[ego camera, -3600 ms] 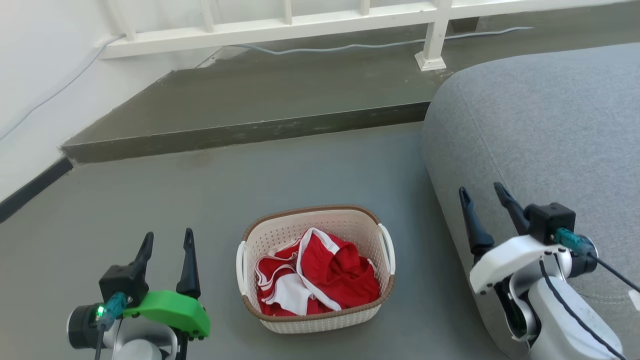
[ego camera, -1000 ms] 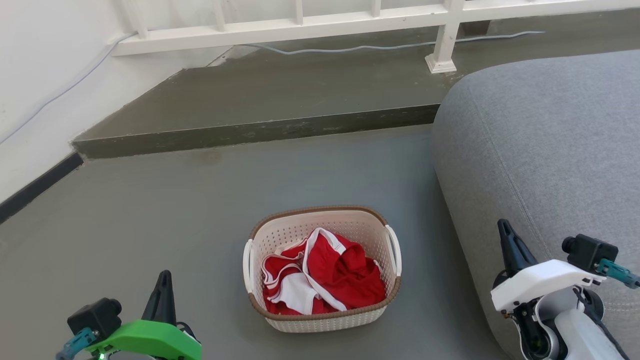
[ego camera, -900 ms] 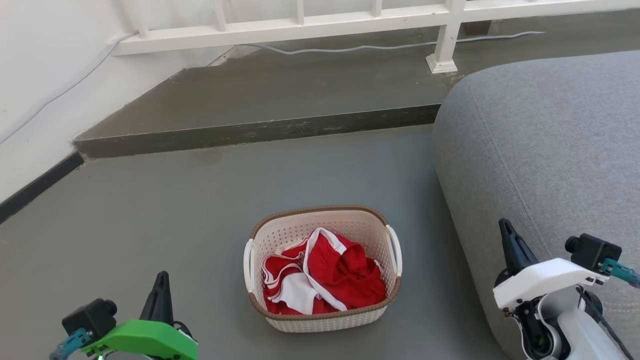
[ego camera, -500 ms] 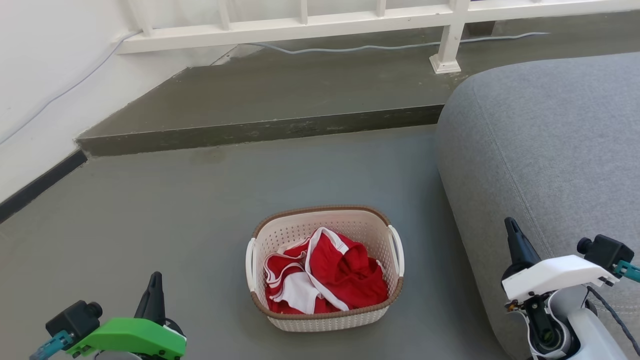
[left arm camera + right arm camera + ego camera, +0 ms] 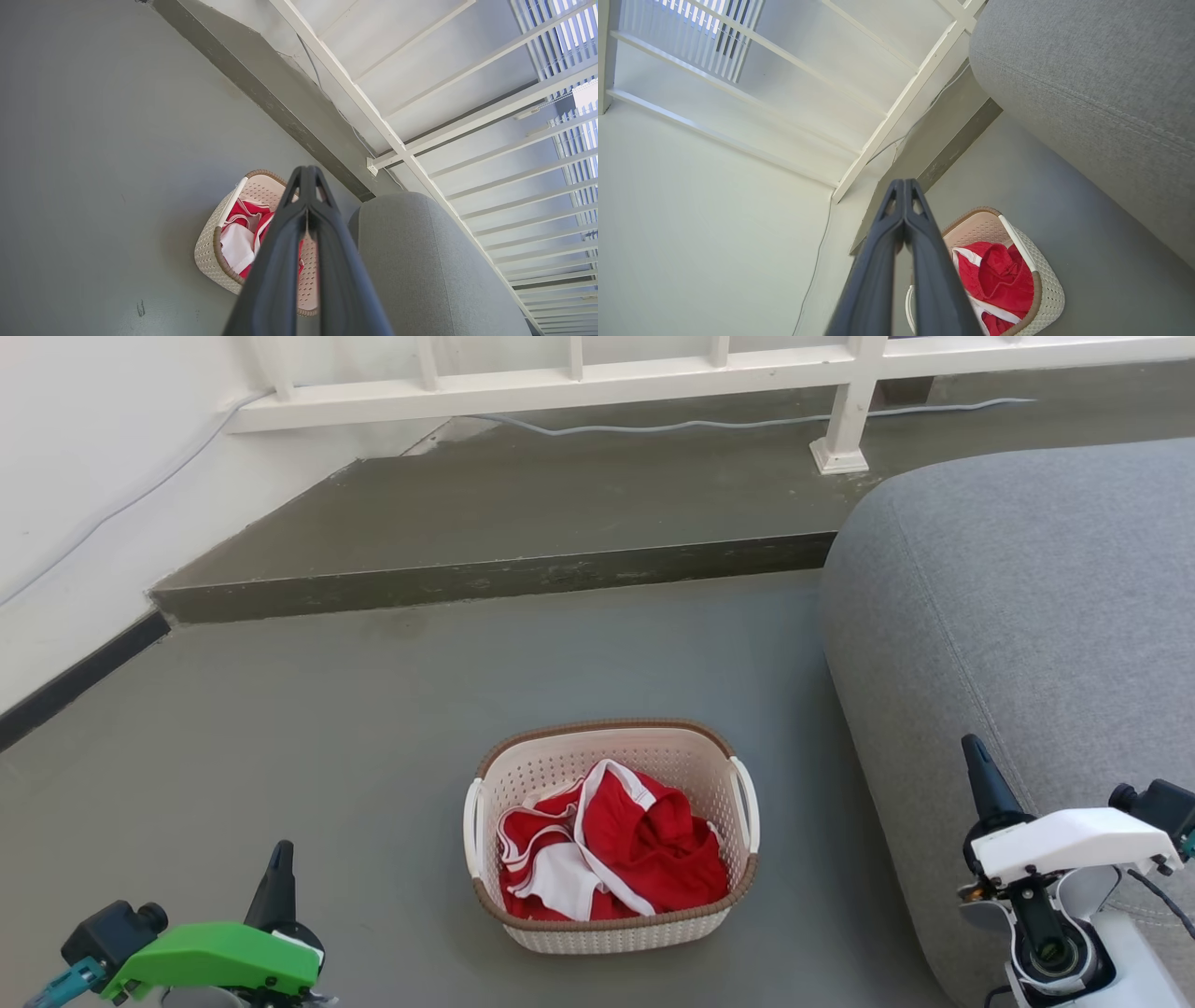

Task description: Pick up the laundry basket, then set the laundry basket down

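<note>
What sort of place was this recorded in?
Probably a home living area: a grey sofa, a basket of red and white clothes on the floor, and a white railing along a raised step.

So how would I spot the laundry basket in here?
Find the big grey upholstered seat on the right. On the grey floor just left of it sits the laundry basket: cream, perforated, brown-rimmed, with red and white clothes inside.

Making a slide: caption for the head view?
Basket of red clothes on the floor beside a sofa, left claw and right claw low at either side.
</note>
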Motion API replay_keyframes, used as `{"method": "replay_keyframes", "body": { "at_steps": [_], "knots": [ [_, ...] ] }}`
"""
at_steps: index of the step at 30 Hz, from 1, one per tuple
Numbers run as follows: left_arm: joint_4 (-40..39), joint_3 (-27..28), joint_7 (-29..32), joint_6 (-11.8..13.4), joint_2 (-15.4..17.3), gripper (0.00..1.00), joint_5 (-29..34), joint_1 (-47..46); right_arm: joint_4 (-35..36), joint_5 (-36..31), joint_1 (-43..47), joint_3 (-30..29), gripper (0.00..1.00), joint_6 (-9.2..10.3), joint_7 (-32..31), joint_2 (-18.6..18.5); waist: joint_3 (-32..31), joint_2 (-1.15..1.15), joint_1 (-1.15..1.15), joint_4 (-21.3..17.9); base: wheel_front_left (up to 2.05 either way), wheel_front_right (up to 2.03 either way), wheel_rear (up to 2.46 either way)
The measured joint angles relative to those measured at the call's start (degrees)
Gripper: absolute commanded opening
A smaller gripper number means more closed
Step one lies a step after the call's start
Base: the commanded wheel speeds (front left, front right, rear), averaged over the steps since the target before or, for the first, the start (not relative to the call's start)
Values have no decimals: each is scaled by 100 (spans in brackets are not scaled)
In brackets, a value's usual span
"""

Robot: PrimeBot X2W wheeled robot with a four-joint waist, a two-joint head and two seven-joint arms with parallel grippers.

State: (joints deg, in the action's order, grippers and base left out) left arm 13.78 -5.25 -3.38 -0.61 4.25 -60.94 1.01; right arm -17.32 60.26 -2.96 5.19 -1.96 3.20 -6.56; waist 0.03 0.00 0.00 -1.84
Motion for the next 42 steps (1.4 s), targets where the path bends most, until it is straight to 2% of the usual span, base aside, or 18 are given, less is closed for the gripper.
{"method": "replay_keyframes", "body": {
  "at_steps": [14, 42],
  "knots": [
    [52, 248, 270, -197, -34, 0, -932, -130, 16, 923, -4, -356, 0, -109, -261, 121, 3, 0, 0, 54, 0, 0, 0],
    [210, 757, 794, -571, -135, 0, -2875, -367, 66, 2892, -19, -1115, 0, -444, -820, 341, 11, 0, 0, 170, 0, 0, 0]
  ]
}}
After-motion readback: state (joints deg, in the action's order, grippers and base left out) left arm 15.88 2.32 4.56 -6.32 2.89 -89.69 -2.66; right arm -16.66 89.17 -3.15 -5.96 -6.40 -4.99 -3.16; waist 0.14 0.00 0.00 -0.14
